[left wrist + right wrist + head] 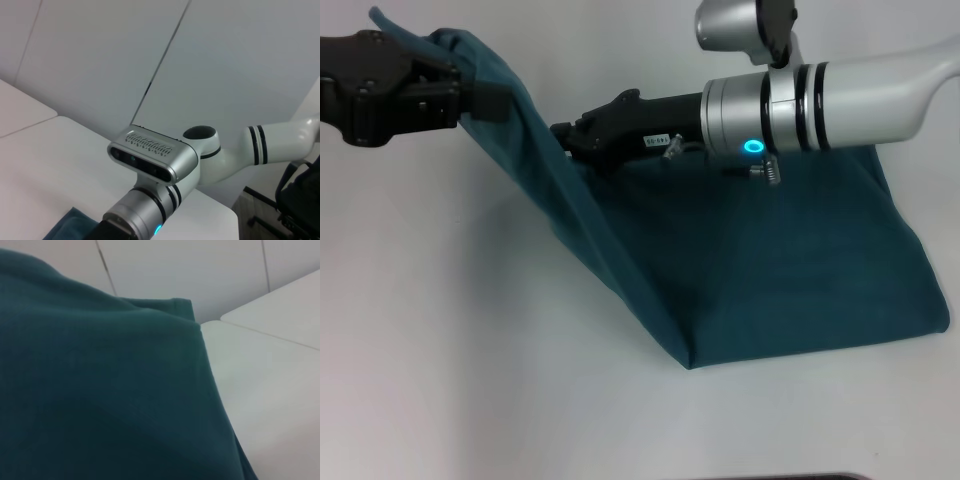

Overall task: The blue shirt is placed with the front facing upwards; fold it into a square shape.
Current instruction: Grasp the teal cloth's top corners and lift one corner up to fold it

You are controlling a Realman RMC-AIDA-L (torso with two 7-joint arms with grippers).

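The blue shirt (760,270) lies on the white table (450,330), plain teal, with no lettering showing. Its left part is lifted off the table in a taut sheet that runs from the upper left down to a front corner (690,362). My left gripper (470,92) is at the upper left, raised, shut on the lifted edge. My right gripper (563,135) reaches across the far side of the shirt and is shut on its far edge. The shirt fills much of the right wrist view (100,390). A corner of the shirt shows in the left wrist view (65,226).
The white table extends left and in front of the shirt. My right arm's silver forearm (820,100) crosses above the shirt's far edge; it also shows in the left wrist view (165,165). A second white table (280,315) stands behind, and a grey wall (150,50).
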